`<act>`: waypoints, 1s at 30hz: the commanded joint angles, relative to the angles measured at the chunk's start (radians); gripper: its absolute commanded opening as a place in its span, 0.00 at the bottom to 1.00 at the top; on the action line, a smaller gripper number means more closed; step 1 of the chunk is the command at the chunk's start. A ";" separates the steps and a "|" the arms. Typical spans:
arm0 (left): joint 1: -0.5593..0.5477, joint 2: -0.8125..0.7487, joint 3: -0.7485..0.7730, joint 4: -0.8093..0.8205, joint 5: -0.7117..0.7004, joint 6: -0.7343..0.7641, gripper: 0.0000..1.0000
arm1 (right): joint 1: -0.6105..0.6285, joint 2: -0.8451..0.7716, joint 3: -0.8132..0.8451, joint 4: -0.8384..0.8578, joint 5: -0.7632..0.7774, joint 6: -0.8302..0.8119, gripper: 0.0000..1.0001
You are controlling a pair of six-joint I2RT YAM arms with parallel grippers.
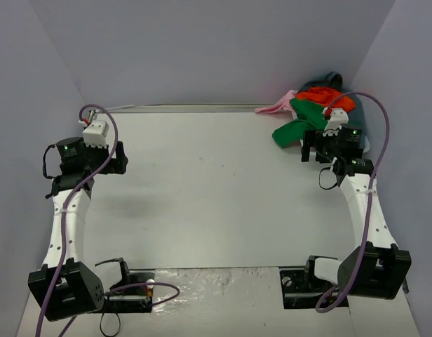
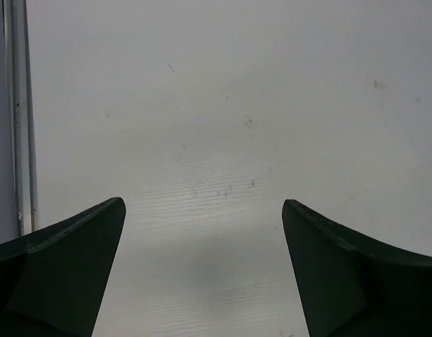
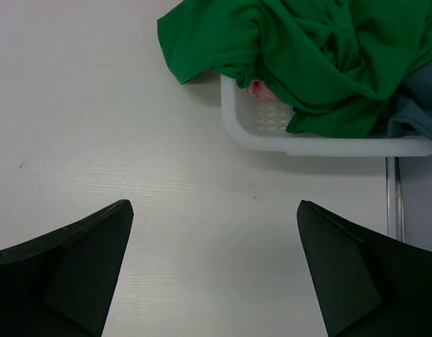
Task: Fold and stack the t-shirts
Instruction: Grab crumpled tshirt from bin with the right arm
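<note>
**Overhead and wrist views, read left to right.**

- **Far left:** the left gripper (image 2: 202,205) hangs over bare white surface (image 1: 202,189), jaws spread wide and holding nothing. No cloth is near it.
- **Centre:** an open stretch of surface, where a shirt could be spread.
- **Right:** the right gripper (image 3: 214,205) is likewise spread wide and empty. It is poised above the surface near the white tub (image 3: 272,137) but not touching it.
- **Far right corner:** the t-shirts lie heaped in the tub.
  - The green t-shirt (image 3: 307,49) is crumpled on top, with one part spilling over the rim onto the surface.
  - The orange-red t-shirt (image 1: 328,98) is behind it.
  - The pale pink t-shirt (image 1: 275,107) pokes out on the left.
  - The grey-blue t-shirt (image 3: 412,105) is underneath.

No shirt has been folded yet.

**Likely hazards:**

- The shirts overlap, so a deep pinch into the heap could gather two at once.
- A pull on the draped green cloth may snag on the rim and drag or tip the light tub.
- A grasp on a bunched fold rather than a hem or shoulder would leave the shirt twisted when it is laid out.
- The left gripper is well apart from the heap, so it must travel far before it can help.
</note>
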 commanded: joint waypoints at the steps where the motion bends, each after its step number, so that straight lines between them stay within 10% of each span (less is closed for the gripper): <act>1: 0.001 -0.023 0.028 -0.013 0.030 -0.012 0.94 | -0.026 -0.075 -0.014 0.028 -0.094 0.031 1.00; 16: -0.002 0.008 0.032 -0.010 -0.001 -0.015 0.94 | -0.005 -0.027 -0.052 0.025 -0.241 -0.079 1.00; 30: -0.005 0.017 0.020 -0.011 -0.001 -0.001 0.94 | 0.209 0.370 0.525 -0.108 0.372 -0.141 1.00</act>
